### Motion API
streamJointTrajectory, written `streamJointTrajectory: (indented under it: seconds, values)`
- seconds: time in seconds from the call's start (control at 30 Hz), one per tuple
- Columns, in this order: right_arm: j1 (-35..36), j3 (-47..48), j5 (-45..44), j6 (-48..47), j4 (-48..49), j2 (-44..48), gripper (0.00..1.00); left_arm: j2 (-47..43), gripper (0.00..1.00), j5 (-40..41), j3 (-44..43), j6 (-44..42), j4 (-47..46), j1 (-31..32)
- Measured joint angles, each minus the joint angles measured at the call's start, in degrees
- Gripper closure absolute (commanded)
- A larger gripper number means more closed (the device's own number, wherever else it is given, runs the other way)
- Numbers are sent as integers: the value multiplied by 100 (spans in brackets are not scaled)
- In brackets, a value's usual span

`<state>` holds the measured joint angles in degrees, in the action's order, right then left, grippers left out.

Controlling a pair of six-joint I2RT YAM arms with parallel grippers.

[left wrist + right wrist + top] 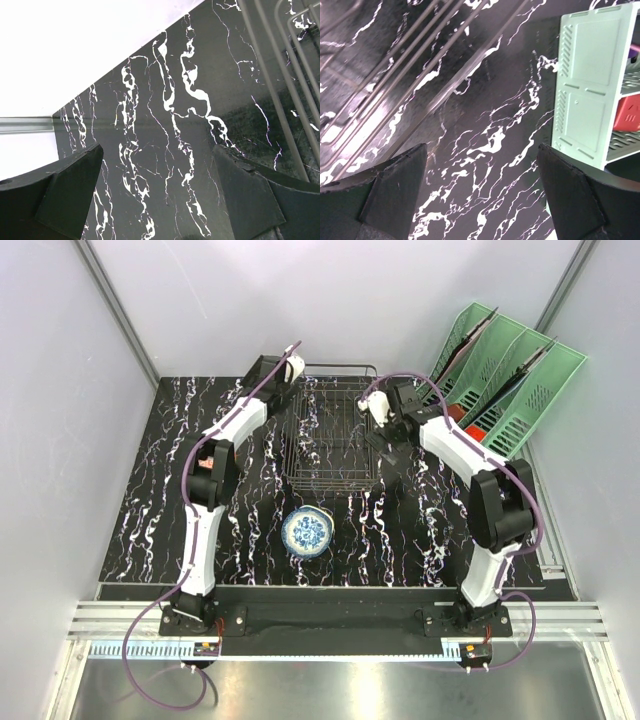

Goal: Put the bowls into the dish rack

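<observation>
One white bowl with a blue floral pattern [307, 532] sits on the black marbled table, just in front of the dark wire dish rack [330, 435]. No bowl shows inside the rack. My left gripper [268, 378] hovers by the rack's far left corner, open and empty [157, 192], with rack wires [280, 65] to its right. My right gripper [388, 430] hovers at the rack's right side, open and empty [480, 197], with rack wires [395, 75] to its left. Another bowl's rim shows from under the blue floral one.
A mint-green slotted organizer [505, 380] stands at the back right, holding flat dark items and something red [630, 112]. Its side wall [590, 85] is close to my right gripper. White walls enclose the table on three sides.
</observation>
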<state>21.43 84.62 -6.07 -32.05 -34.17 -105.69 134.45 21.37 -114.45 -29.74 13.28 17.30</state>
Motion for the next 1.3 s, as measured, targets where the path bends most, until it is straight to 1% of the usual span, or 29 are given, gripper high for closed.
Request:
streamJointTrajectory:
  seconds: [0.33, 0.47, 0.6, 0.7, 0.8, 0.93, 1.1, 1.17, 1.3]
  values:
    - [-2, 531, -354, 0, 9, -457, 0, -15, 1, 44, 92, -2, -107, 0]
    - [-24, 800, -562, 4, 42, -693, 0, -15, 1, 184, 92, 7, -116, 4]
    - [-61, 848, -634, 140, 52, -710, 0, -105, 1, 295, 258, 127, -120, -4]
    - [-61, 848, -601, 225, 48, -678, 0, -468, 1, 223, 772, 205, 15, -15]
    - [-61, 846, -450, 308, 39, -531, 0, -1038, 1, -55, 1436, 267, 168, -11]
    - [-61, 846, -208, 411, -4, -114, 0, -2072, 1, -581, 2236, 280, 361, -4]
    - [-61, 846, 48, 490, -17, 310, 0, -2883, 1, -1095, 2562, 271, 332, 26]
    - [-59, 846, 170, 498, -24, 354, 0, -3003, 1, -1279, 2612, 260, 334, 52]
    - [-42, 826, 367, 533, -98, 334, 0, -2973, 1, -1471, 2736, 223, 387, 203]
